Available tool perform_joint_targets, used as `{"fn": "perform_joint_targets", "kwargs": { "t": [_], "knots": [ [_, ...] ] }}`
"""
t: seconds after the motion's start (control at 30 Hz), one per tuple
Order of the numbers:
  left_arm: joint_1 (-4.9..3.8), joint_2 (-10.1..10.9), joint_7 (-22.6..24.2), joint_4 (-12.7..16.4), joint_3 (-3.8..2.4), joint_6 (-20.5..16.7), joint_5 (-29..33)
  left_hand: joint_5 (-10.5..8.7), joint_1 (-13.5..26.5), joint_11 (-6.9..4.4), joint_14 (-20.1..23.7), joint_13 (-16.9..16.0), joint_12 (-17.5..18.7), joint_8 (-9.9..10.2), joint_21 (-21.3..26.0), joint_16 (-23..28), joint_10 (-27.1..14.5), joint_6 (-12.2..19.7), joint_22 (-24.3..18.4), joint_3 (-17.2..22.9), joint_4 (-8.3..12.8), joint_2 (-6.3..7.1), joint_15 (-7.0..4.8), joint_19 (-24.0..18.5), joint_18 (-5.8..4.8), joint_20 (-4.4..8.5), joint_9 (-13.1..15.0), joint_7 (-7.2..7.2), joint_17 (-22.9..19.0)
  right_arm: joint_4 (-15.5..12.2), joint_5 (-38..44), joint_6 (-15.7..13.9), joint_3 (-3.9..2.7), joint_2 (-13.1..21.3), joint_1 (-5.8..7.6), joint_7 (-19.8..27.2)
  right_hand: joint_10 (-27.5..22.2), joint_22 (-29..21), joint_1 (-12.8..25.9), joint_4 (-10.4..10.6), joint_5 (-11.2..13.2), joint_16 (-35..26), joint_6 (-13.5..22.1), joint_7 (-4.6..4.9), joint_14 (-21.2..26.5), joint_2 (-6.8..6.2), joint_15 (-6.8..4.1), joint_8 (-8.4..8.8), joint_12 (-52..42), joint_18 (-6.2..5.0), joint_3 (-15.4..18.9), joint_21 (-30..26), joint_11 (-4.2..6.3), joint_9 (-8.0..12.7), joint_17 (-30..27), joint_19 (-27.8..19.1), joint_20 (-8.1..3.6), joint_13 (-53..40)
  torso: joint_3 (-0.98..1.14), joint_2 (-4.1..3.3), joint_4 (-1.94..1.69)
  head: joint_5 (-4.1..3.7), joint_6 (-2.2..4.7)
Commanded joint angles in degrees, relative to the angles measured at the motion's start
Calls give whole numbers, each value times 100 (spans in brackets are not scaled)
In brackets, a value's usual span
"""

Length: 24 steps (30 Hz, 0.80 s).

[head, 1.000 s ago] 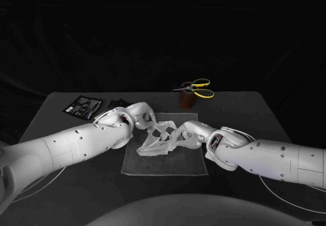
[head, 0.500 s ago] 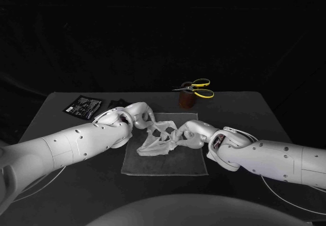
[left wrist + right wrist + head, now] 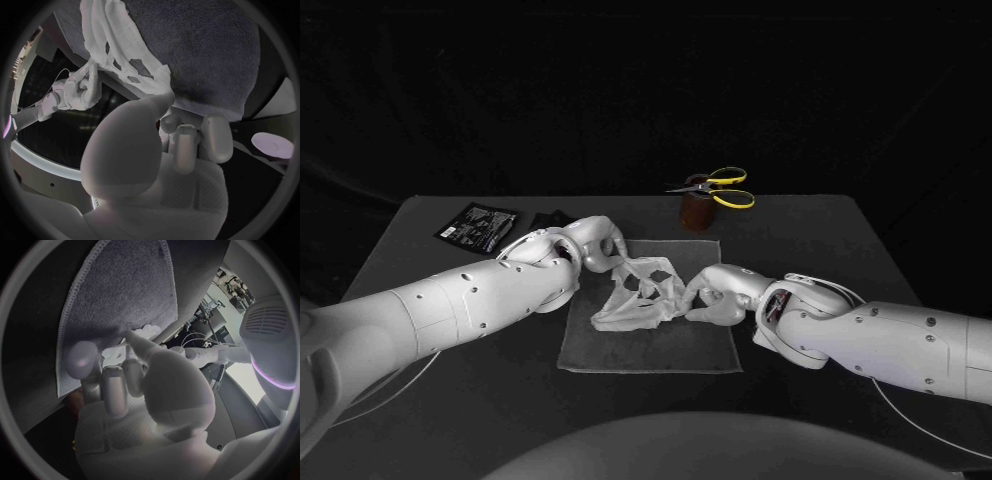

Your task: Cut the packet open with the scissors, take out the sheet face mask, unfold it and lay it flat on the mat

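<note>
Low in the head view's centre, the mat (image 3: 646,350) lies on the counter (image 3: 834,240). Over it, the left robot hand (image 3: 591,245) and right robot hand (image 3: 715,296) each pinch the crumpled sheet face mask (image 3: 635,298). Farther back lie the packet (image 3: 476,225), upper left, and the scissors (image 3: 715,186).

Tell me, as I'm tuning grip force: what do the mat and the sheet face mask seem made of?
The mat: likely towelling or microfibre, matte; fuzzy nap, stitched hem. The sheet face mask: probably thin white non-woven fabric; it droops and crumples around cut-out holes.
</note>
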<state>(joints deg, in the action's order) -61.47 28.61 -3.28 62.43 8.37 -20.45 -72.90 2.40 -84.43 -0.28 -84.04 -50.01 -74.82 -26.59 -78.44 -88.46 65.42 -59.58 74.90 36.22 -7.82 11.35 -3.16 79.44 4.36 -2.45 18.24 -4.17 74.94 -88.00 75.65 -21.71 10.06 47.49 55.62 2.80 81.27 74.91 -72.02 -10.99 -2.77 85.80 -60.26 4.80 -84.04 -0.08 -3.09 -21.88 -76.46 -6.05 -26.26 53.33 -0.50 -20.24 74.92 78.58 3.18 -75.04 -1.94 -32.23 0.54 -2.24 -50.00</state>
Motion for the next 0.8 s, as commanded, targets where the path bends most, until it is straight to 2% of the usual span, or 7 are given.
{"fn": "perform_joint_targets", "kwargs": {
  "t": [0.03,0.47,0.57,0.8],
  "knots": [
    [-4,-24,39,-19,-4,68,-20,37,70,9,-408,4,-26,-26,-19,-14,21,-13,162,27,-3,7,-36,34,-33,14,360,-46,924,-42,135,258,-1,51,-6,128,65,667,30,-8,0,33,-24,-13,-415,36,-23,-35,-21,-27,-25,-6,25,-5,692,7,-21,-169,3,-4,-4,-6,0],
    [-5,-64,64,-82,-2,56,-21,37,85,9,-408,-2,-27,-37,-26,-15,21,-3,170,61,21,11,-35,40,-36,13,381,-47,927,-137,330,380,-1,260,-8,53,82,672,38,-15,0,40,-28,-22,-418,25,-26,-64,-40,-23,-28,14,31,-21,707,12,-26,-191,-1,2,-1,-9,0],
    [-5,-74,73,-102,0,53,-21,37,85,9,-408,-2,-27,-37,-26,-15,21,-3,170,61,21,11,-35,40,-36,13,381,-47,927,-138,380,446,-1,296,-8,40,87,673,39,-16,1,40,-29,-23,-418,24,-26,-67,-48,-22,-29,18,31,-22,707,13,-27,-199,2,1,-8,-6,0],
    [-5,-91,89,-154,6,42,-25,37,85,9,-408,-2,-27,-37,-26,-15,21,-3,170,61,21,11,-35,40,-36,13,381,-47,927,-139,544,674,0,377,-7,10,97,676,45,-19,0,40,-31,-29,-419,17,-27,-83,-59,-20,-30,31,35,-31,708,16,-30,-211,-5,-3,0,-10,0]
  ]
}}
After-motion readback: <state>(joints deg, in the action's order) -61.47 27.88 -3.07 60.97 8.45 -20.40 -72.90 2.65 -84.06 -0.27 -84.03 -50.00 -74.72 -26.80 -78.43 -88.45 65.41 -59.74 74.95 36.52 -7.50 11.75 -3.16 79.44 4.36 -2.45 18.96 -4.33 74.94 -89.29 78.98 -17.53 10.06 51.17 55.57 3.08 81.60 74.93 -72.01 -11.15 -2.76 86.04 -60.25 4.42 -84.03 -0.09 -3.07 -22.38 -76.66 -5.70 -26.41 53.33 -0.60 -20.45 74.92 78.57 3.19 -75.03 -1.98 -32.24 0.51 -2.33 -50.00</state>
